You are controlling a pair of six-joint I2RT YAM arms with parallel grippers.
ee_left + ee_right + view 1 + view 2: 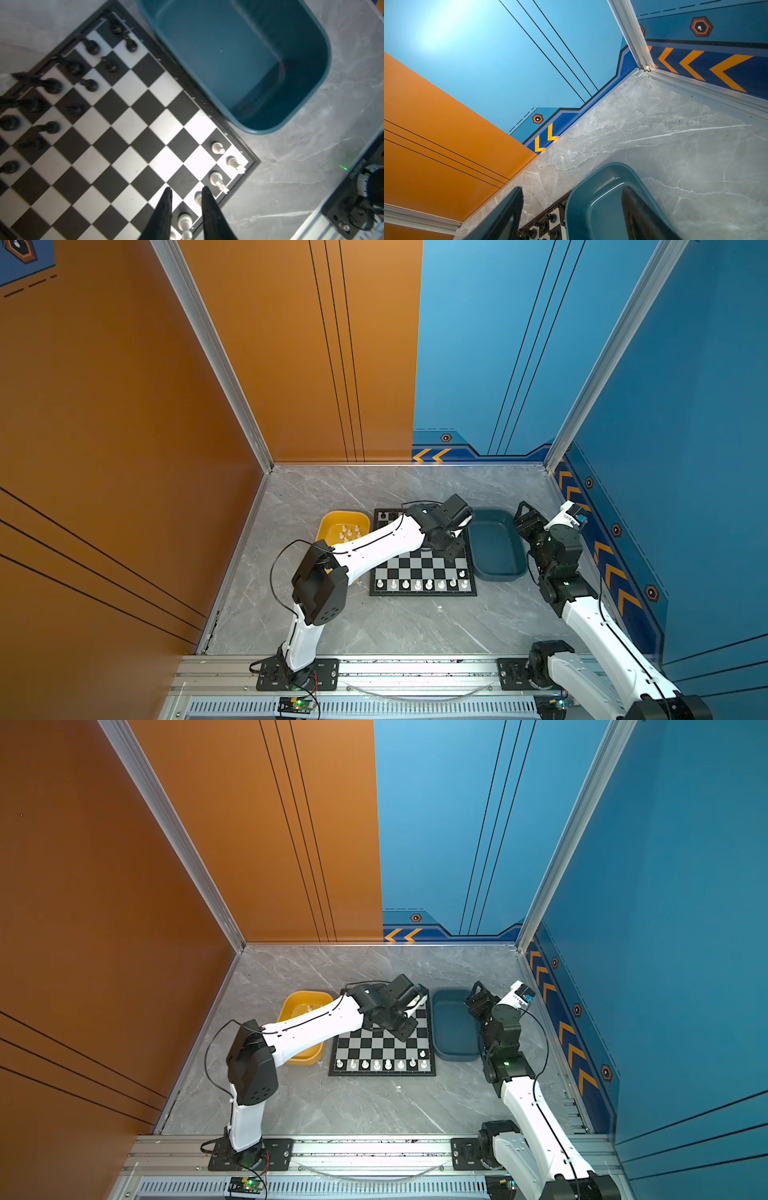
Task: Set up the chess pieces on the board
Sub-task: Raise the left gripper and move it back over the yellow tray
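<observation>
The yellow tray (pixel 328 519), to the left of the left gripper (pixel 185 197) and partly under its forearm, holds a cluster of small white chess pieces (pixel 349 532). The dark blue tray (pixel 301 93) lies just beside the board (pixel 128 133), between the two grippers, its smooth floor in plain view.

The left gripper hovers over the board with its jaws slightly parted and grips nothing. A row of white pieces (pixel 217 180) stands below its fingertips. The black pieces (pixel 89 85) fill the opposite rows.

The right gripper (pixel 572 188) gapes wide, unladen, over the blue tray's outer rim.

A grey marble-patterned tabletop (pixel 374 626) carries everything. An orange wall (pixel 124 406) and blue walls (pixel 498 344) enclose it.
</observation>
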